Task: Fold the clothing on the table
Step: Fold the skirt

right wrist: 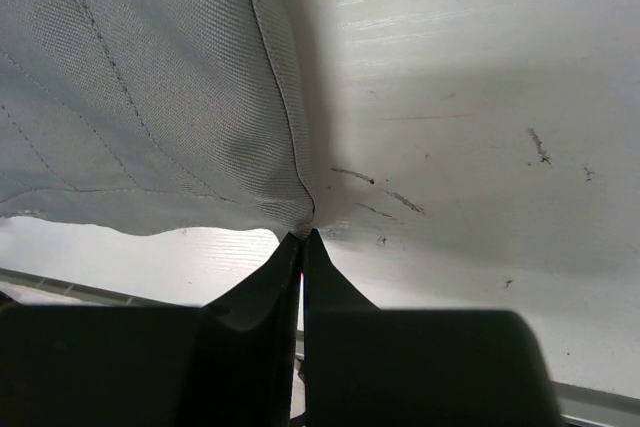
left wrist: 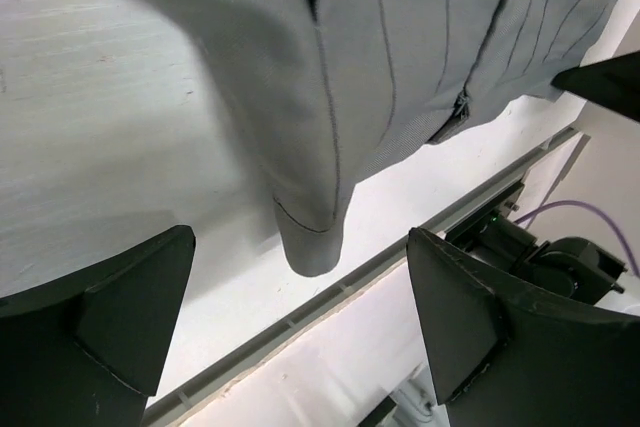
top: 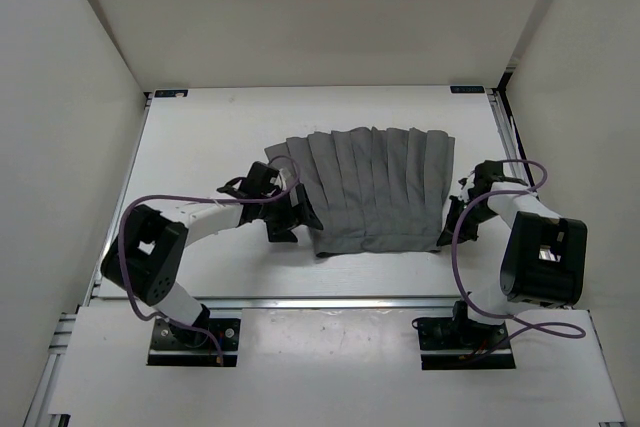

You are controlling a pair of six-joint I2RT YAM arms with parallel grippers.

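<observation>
The clothing (top: 375, 192) is a mid-grey pleated garment spread flat in the middle of the white table (top: 200, 147). My left gripper (top: 300, 217) stands open at its near left corner. In the left wrist view that rounded corner of the clothing (left wrist: 400, 67) hangs between the wide-apart fingers (left wrist: 120, 317), touching neither, with the left gripper (left wrist: 300, 247) around it. My right gripper (top: 452, 222) is at the near right corner. The right wrist view shows the right gripper (right wrist: 302, 237) shut, pinching the tip of the clothing (right wrist: 150, 97) just above the table (right wrist: 480, 97).
A metal rail (top: 330, 299) runs along the table's near edge, close below the left gripper as the rail (left wrist: 300, 327) in the left wrist view. White walls enclose the left, right and far sides. Purple cables (top: 470, 247) loop off both arms.
</observation>
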